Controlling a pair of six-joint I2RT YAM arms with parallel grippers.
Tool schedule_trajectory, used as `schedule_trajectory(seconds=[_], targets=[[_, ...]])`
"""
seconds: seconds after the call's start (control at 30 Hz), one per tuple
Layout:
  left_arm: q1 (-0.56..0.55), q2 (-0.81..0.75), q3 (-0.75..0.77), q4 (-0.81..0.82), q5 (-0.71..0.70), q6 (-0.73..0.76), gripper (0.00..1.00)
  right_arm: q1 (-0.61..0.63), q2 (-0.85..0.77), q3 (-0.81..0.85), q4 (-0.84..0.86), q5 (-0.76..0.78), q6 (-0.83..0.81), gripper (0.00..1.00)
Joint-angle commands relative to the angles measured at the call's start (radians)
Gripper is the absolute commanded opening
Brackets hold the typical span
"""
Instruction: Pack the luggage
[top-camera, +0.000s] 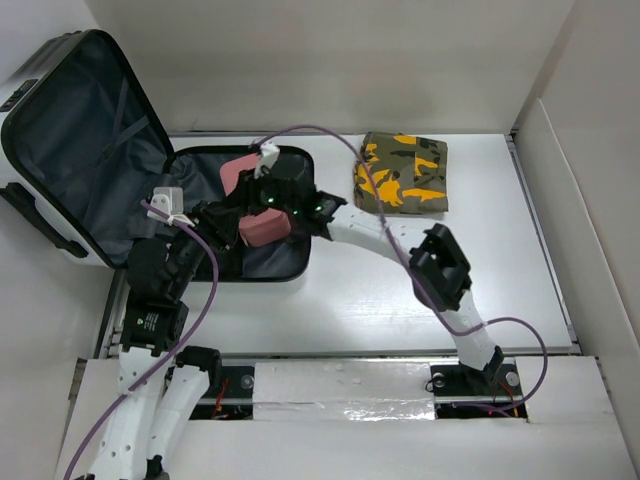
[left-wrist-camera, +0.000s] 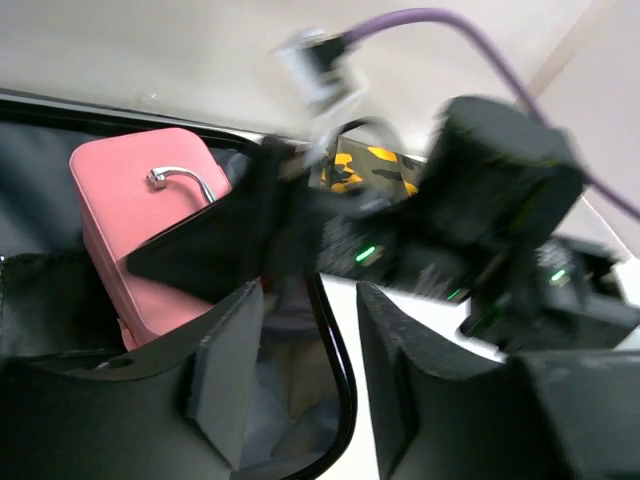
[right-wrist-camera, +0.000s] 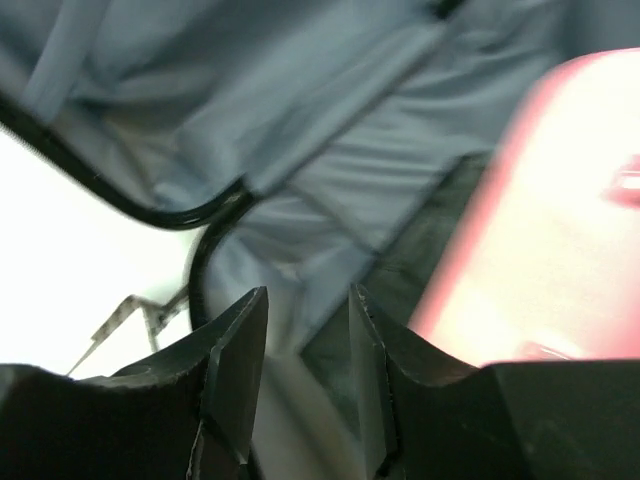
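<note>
Left gripper (left-wrist-camera: 305, 330): jaws parted, nothing between them; poised over the middle of the luggage (top-camera: 95, 130), aimed across its base.
Right gripper (right-wrist-camera: 308, 315): fingers apart, only lining showing in the gap, nothing gripped; view blurred; it hangs above the base shell, directly ahead of the left gripper.
Step in hand: judged to be closing both tools beside the pink case; packing partly done.
Just beside both tools: small pink case (left-wrist-camera: 120, 200) with a metal top handle, standing on the dark lining; left of the left gripper, right of the right gripper; contact with either cannot be confirmed.
Luggage: open on the table (top-camera: 400, 300); base flat beneath the tools; lid propped up beyond them to the left, showing straps only.
Well beyond the right gripper: folded camouflage garment (top-camera: 402, 172), on the table, outside the luggage.
Next move: likely lift the right gripper away from the shell and carry it to the garment; grip a folded edge without spreading it; risk of snagging the rim.
</note>
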Motion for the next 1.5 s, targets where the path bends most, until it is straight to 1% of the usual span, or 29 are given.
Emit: schedule_trajectory(seconds=[0.0,0.03,0.07,0.1,0.17,0.2,0.27,0.3,0.37,0.43,0.5,0.53,0.57,0.6,0.63,0.67,0.7,0.77,0.8,0.93,1.0,1.03,1.1,1.17,1.23,1.27,1.33,1.37,1.47], targets=[[0.013,0.012,0.014,0.046,-0.008,-0.017,0.38,-0.106,-0.147,-0.137,0.128,0.046,-0.008,0.44],[0.013,0.020,0.013,0.047,-0.003,-0.020,0.37,-0.149,-0.176,-0.180,0.143,0.044,-0.005,0.41],[0.013,0.029,0.013,0.047,0.003,-0.023,0.35,-0.172,-0.204,-0.272,0.180,0.035,0.000,0.25],[0.013,0.055,0.011,0.047,0.024,-0.027,0.28,-0.195,-0.266,-0.320,0.198,0.034,0.008,0.16],[0.013,0.087,0.017,0.081,0.055,-0.041,0.19,-0.265,-0.332,-0.416,0.247,0.029,0.012,0.00],[0.022,0.127,0.022,0.084,0.069,-0.044,0.10,-0.290,-0.401,-0.510,0.261,0.030,0.009,0.00],[0.022,0.164,0.049,0.090,0.118,-0.055,0.00,-0.374,-0.464,-0.602,0.270,0.070,-0.001,0.00],[0.022,0.196,0.059,0.092,0.132,-0.058,0.00,-0.405,-0.493,-0.682,0.257,0.098,-0.008,0.00],[-0.016,0.228,0.095,0.107,0.147,-0.060,0.00,-0.475,-0.561,-0.753,0.212,0.182,-0.017,0.00],[-0.064,0.305,0.152,0.109,0.144,-0.060,0.00,-0.596,-0.604,-0.856,0.192,0.211,-0.009,0.01],[-0.179,0.434,0.281,0.103,0.130,-0.063,0.00,-0.723,-0.623,-0.924,0.209,0.186,0.014,0.07],[-0.311,0.484,0.383,0.083,0.056,-0.055,0.00,-0.761,-0.641,-0.991,0.229,0.146,0.026,0.10],[-0.387,0.542,0.440,0.066,-0.013,-0.040,0.00,-0.793,-0.652,-1.021,0.267,0.112,0.034,0.17],[-0.451,0.670,0.498,0.051,-0.140,0.007,0.00,-0.837,-0.661,-1.044,0.280,0.098,0.046,0.20],[-0.493,0.740,0.561,0.010,-0.169,0.020,0.00,-0.857,-0.673,-1.063,0.284,0.093,0.046,0.22],[-0.510,0.812,0.651,-0.021,-0.173,0.013,0.04,-0.871,-0.696,-1.090,0.283,0.080,0.046,0.27],[-0.510,0.924,0.680,-0.019,-0.149,-0.009,0.15,-0.882,-0.711,-1.101,0.281,0.075,0.046,0.29],[-0.510,1.001,0.695,0.053,-0.132,-0.098,0.32,-0.916,-0.747,-1.132,0.280,0.070,0.043,0.32],[-0.510,1.067,0.700,0.089,-0.132,-0.125,0.48,-0.927,-0.789,-1.168,0.281,0.069,0.046,0.34],[-0.510,1.224,0.773,0.123,-0.149,-0.243,0.68,-0.963,-0.909,-1.260,0.324,0.058,0.063,0.35],[-0.523,1.295,0.786,0.158,-0.169,-0.302,0.73,-0.991,-0.958,-1.279,0.312,0.060,0.067,0.39],[-0.539,1.317,0.790,0.164,-0.219,-0.314,0.74,-0.991,-1.001,-1.294,0.307,0.064,0.069,0.42],[-0.575,1.387,0.815,0.166,-0.288,-0.331,0.75,-1.012,-1.029,-1.297,0.284,0.112,0.066,0.52],[-0.608,1.426,0.838,0.153,-0.365,-0.343,0.75,-1.034,-1.012,-1.275,0.260,0.145,0.055,0.63],[-0.618,1.449,0.821,0.170,-0.400,-0.368,0.76,-1.077,-0.944,-1.236,0.240,0.129,0.029,0.68],[-0.630,1.448,0.785,0.205,-0.407,-0.377,0.76,-1.089,-0.841,-1.157,0.211,0.095,0.025,0.68],[-0.630,1.429,0.745,0.236,-0.414,-0.409,0.76,-1.098,-0.738,-1.083,0.131,0.015,0.000,0.68],[-0.630,1.413,0.699,0.277,-0.413,-0.426,0.76,-1.098,-0.654,-1.039,0.123,-0.009,-0.002,0.64],[-0.630,1.415,0.681,0.296,-0.414,-0.426,0.76,-1.098,-0.562,-0.986,0.117,-0.049,0.017,0.59]])
